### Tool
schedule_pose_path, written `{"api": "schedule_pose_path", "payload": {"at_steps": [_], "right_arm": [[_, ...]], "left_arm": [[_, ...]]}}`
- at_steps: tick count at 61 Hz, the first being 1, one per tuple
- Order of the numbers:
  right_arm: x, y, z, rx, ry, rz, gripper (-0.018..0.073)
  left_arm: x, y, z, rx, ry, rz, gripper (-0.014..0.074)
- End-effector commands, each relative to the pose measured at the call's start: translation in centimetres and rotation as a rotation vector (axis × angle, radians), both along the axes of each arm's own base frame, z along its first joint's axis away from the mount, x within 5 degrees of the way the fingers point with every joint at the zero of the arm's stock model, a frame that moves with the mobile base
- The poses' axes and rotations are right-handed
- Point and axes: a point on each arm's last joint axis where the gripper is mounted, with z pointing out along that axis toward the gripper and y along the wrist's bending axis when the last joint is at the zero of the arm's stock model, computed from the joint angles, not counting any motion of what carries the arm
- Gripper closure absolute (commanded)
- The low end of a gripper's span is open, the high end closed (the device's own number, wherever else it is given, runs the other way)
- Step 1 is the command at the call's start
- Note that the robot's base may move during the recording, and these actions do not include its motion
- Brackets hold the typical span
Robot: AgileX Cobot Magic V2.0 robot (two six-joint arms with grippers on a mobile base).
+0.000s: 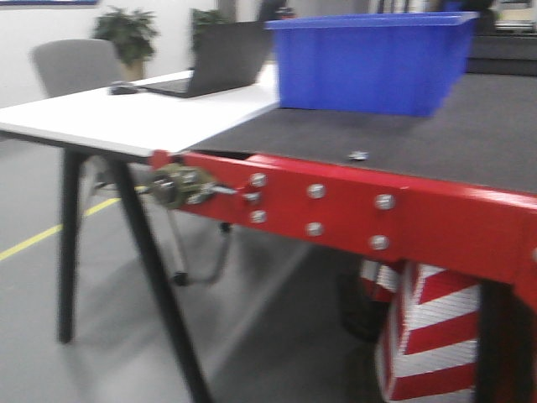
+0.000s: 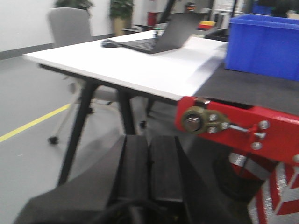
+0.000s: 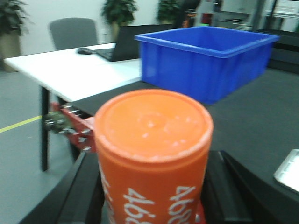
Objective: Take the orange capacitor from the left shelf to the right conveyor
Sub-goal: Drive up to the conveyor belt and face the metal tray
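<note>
The orange capacitor (image 3: 154, 154), a cylinder with white "4680" numerals, fills the lower middle of the right wrist view, and my right gripper (image 3: 152, 191) is shut on it, black fingers (image 3: 84, 191) pressing either side. It hangs just off the near left corner of the right conveyor (image 3: 243, 112), a dark grey belt (image 1: 403, 134) with a red front edge (image 1: 352, 210). In the left wrist view my left gripper (image 2: 149, 149) is shut with nothing in it, level at about table height in front of the conveyor's red corner (image 2: 224, 126). The left shelf is out of view.
A blue plastic bin (image 1: 369, 59) stands on the belt at the back. A white desk (image 1: 134, 113) with a laptop (image 1: 214, 59) and mouse butts against the conveyor's left side, a grey chair (image 1: 71, 67) behind it. A silver tray corner (image 3: 288, 170) lies on the belt at right.
</note>
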Motion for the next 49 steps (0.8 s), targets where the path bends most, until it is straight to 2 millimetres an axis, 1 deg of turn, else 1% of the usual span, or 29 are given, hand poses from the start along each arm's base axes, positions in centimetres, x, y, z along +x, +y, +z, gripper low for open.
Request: {"api": "schedule_pose_path", "payload": {"at_steps": [1, 49], "right_arm": [[-0.12, -0.01, 1.69, 0.01, -0.113, 0.0, 0.0402], [-0.12, -0.01, 1.69, 0.01, -0.113, 0.0, 0.0402]], "left_arm": [[-0.24, -0.01, 1.1, -0.012, -0.113, -0.007, 0.0701], [-0.24, -0.01, 1.1, -0.012, -0.113, -0.007, 0.0701]]}}
